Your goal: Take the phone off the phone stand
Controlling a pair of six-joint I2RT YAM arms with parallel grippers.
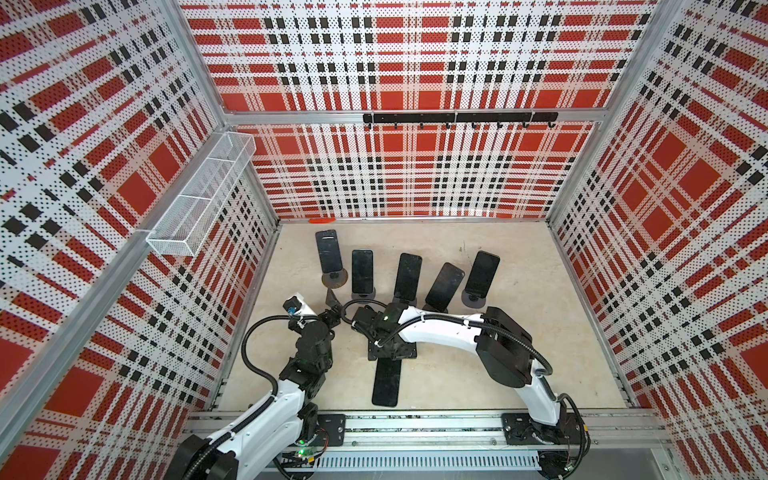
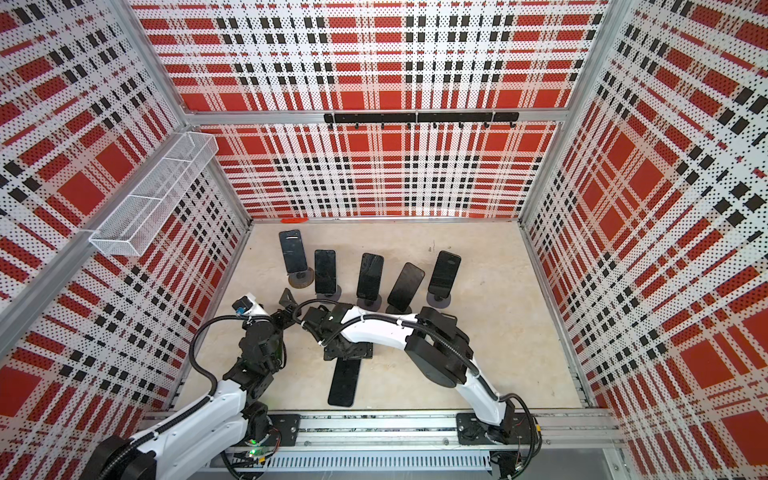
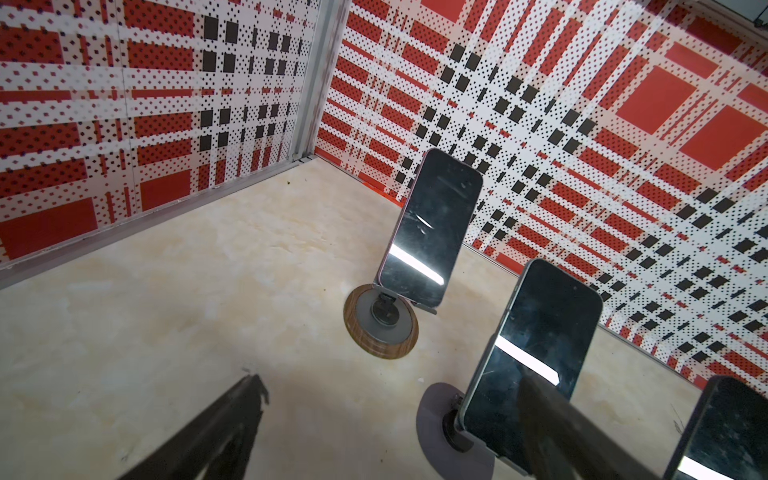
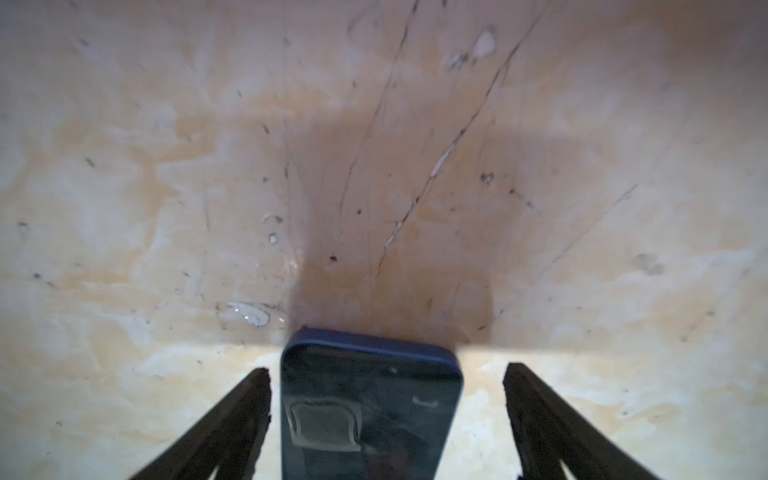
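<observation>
**Desk:** Is the dark-blue slab phone (image 4: 370,399) sitting off its stand?

**Photographer:** It is lying flat on the pale marbled surface (image 4: 166,187), between the right jaws, which are standing wide and clear of both its edges.

**Desk:** What is remaining?

**Photographer:** Five black glossy phones (image 1: 362,271) are leaning on round-based stands (image 3: 380,328) just beyond the left jaws, which are gaping wide and holding nothing. One removal is looking done. Whether the others are wanted, I cannot tell.

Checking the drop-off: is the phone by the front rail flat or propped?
Lying flat. In both top views the phone stretches along the table; the jaws of the right gripper stand open beside it.
</observation>
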